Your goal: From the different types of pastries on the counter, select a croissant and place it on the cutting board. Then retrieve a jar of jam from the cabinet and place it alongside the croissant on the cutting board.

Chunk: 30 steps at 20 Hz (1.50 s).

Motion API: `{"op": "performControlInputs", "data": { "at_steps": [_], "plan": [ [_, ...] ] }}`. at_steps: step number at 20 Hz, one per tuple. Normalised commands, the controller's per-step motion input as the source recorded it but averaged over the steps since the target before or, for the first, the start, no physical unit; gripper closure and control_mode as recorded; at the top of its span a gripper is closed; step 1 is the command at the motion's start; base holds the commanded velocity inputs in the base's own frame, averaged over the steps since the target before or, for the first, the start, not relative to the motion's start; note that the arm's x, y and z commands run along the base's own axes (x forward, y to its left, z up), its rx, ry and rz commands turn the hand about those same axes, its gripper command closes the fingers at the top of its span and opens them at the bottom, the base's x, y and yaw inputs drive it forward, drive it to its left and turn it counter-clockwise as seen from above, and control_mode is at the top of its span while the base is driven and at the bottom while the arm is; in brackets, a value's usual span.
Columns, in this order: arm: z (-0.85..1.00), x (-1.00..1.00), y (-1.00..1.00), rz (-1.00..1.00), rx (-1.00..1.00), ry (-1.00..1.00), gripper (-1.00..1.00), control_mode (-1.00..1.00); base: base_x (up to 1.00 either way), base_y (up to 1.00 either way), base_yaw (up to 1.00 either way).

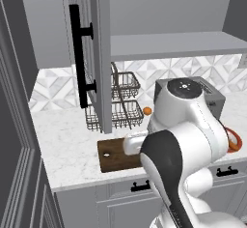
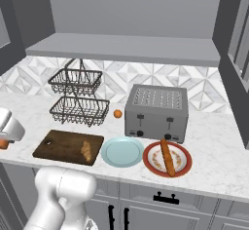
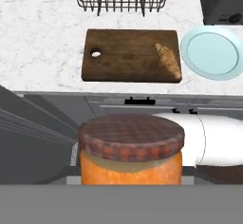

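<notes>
Tool's clamped on the jar of jam by its sides. Prob rigid, slick, heavy-ish, breakable, so keep it upright. Croissant lies on the cutting board.

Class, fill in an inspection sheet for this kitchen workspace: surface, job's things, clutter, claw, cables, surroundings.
Surface: white marble counter.
Job's things: croissant lies on the cutting board, at its plate end; jar of jam close before the hand camera, off the board.
Clutter: blue plate, red plate with stick pastry, toaster, wire basket rack, orange fruit.
Claw: closed on the jar.
Cables: nothing seen.
Surroundings: open cabinet door, grey shelf, drawers below.
</notes>
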Motion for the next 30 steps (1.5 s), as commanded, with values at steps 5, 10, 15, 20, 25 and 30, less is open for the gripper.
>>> {"op": "performControlInputs", "data": {
  "at_steps": [5,10,15,20,25,30],
  "plan": [
    [-0.31,0.35,0.02,0.0,-0.02,-0.23,1.0,-1.0,0.0,0.0,0.0],
    [-0.18,0.68,0.0,0.0,0.0,-0.18,1.0,-1.0,0.0,0.0,0.0],
    [-0.58,0.64,0.0,0.0,0.0,0.0,1.0,-1.0,0.0,0.0,0.0],
    [-0.77,0.38,0.0,0.0,0.0,-0.02,1.0,-1.0,0.0,0.0,0.0],
    [-0.62,0.06,-0.06,0.0,0.0,-0.09,1.0,-1.0,0.0,0.0,0.0],
    [-0.3,0.01,-0.11,0.0,0.0,-0.12,1.0,-1.0,0.0,0.0,0.0]
  ]
}}
